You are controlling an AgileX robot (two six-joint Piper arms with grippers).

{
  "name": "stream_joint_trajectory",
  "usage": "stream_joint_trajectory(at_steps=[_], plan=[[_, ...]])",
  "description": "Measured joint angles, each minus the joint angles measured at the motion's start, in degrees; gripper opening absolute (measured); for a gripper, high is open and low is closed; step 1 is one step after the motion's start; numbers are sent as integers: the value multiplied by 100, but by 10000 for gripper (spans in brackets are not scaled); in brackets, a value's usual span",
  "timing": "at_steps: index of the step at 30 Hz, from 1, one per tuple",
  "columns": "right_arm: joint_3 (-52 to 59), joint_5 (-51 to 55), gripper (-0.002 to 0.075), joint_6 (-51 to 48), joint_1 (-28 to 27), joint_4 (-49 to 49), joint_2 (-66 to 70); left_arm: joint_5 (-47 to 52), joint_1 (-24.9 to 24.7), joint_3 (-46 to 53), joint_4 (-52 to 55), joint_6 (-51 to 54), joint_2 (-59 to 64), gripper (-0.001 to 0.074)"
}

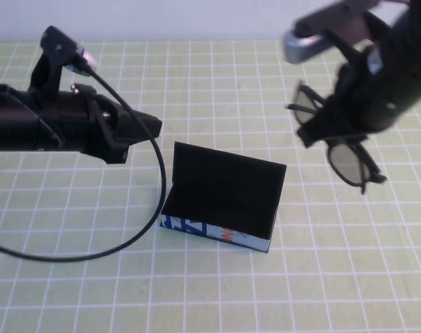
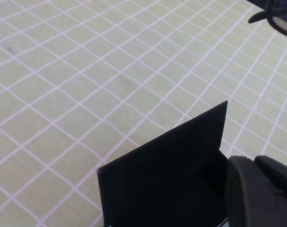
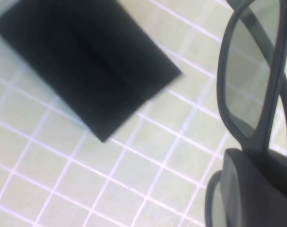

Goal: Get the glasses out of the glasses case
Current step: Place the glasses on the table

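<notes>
The glasses case (image 1: pixel 224 191) stands open in the middle of the mat, its flap lid upright and its printed front toward me. Its dark inside shows nothing that I can make out. My right gripper (image 1: pixel 322 132) hangs in the air to the right of the case, shut on the black glasses (image 1: pixel 349 164), which dangle with the lenses hanging down. In the right wrist view the glasses (image 3: pixel 249 80) rise from the gripper (image 3: pixel 256 189), with the case (image 3: pixel 86 61) at the upper left. My left gripper (image 1: pixel 144 128) hovers shut by the case's left end. In the left wrist view this gripper (image 2: pixel 259 189) sits just over the case (image 2: pixel 171 175).
A green mat with a white grid (image 1: pixel 71 291) covers the table. A black cable (image 1: pixel 157 187) loops from the left arm down onto the mat just left of the case. A white wall (image 1: pixel 196 17) borders the far edge.
</notes>
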Motion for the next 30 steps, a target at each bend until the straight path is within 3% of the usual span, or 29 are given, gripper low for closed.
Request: stream_joint_trajectory(at_steps=[7,12,25,30], plan=[[1570,-913,12,406,-866,719,-364,-668,0,704,-123,-101,-692,-4],[2395,-1739,12,430,-1136,1187,-283,-1048,0,1192,-349,-113,-1238,-4],[2539,-2618,19,451,-1227,1872,1001,-1173,0,2075,-430,-269,-2772,-4],[2539,-2654,107,451,-1227,1872,1171,-1173,0,2142,-314,-436,-3069,-4]])
